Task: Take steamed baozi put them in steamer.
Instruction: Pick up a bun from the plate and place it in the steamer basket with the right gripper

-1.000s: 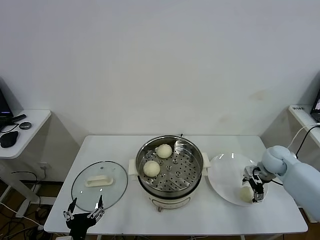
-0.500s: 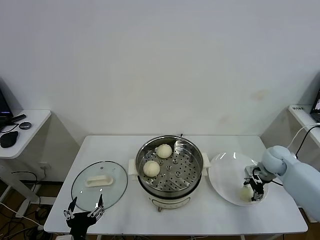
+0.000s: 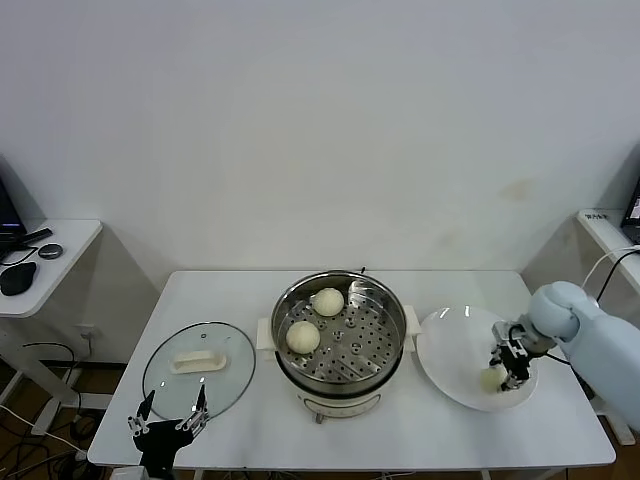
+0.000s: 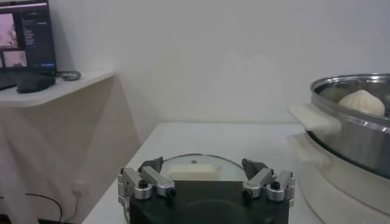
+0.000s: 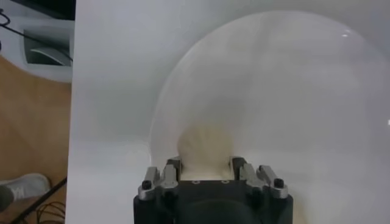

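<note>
On the white counter [image 3: 440,425] we saw the steamer [image 3: 340,340] in the middle, its perforated tray holding two steamed baozi: one [image 3: 328,301] toward the far rim and one [image 3: 303,337] nearer the left side. In the left wrist view the left one [image 4: 362,101] showed just above the steel rim of the steamer [image 4: 350,131].

To the right of the steamer lay a flat white plate [image 3: 450,350]. The right claw [image 3: 503,377] hung over the plate's near right part, its fingers closed on a third baozi [image 3: 490,379]. From the right wrist camera we saw this bun [image 5: 204,146] pressed between the two fingers [image 5: 172,169], with the plate [image 5: 292,91] spread beneath it; whether the bun touched the plate or was clear of it, we could not tell.

To the left of the steamer a round glass lid [image 3: 199,371] with a white handle lay flat on the counter. The left claw [image 3: 167,425] waited at the counter's near left edge, just in front of the lid, with its fingers spread wide and nothing between them; the left wrist view showed the lid [image 4: 195,167] just beyond it.
</note>
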Robot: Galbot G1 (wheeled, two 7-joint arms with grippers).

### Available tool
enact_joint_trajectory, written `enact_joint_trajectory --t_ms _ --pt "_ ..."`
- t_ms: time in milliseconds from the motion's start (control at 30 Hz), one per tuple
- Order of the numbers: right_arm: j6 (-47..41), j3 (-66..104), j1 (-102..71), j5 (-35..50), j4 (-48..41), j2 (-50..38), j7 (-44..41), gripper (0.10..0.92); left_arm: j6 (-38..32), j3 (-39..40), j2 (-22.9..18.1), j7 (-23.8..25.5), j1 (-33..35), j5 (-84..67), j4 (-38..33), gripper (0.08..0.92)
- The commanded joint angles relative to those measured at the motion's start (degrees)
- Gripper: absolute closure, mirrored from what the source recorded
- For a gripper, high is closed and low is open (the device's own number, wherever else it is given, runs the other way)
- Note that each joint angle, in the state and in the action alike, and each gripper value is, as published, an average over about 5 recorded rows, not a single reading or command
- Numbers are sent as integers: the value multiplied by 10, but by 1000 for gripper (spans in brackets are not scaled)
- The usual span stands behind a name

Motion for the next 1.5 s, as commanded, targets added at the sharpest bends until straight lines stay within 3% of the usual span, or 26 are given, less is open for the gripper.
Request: enact_joint_trajectory --t_ms 33,300,500,600,767,1033,1500 --pt "-11 -83 159 86 7 2 -2 528 0 1 -1 -1 -9 2 2 177" --pt "9 -298 511 288 -22 123 -11 524 3 -13 -1 -8 -30 5 -1 177" --pt "244 -388 586 433 -60 219 43 524 2 -17 1 -11 -31 3 -7 177" --pt "305 -417 585 406 -23 236 50 520 2 -16 0 -12 -29 2 -12 177" --pt "384 -454 546 280 61 228 59 517 2 -13 -7 -13 -25 2 -25 177" --pt "443 -504 504 131 110 246 101 519 2 -6 -12 -14 -23 3 -36 177" --pt "444 -533 482 142 101 304 97 516 3 -7 -13 -12 -31 -1 -30 177"
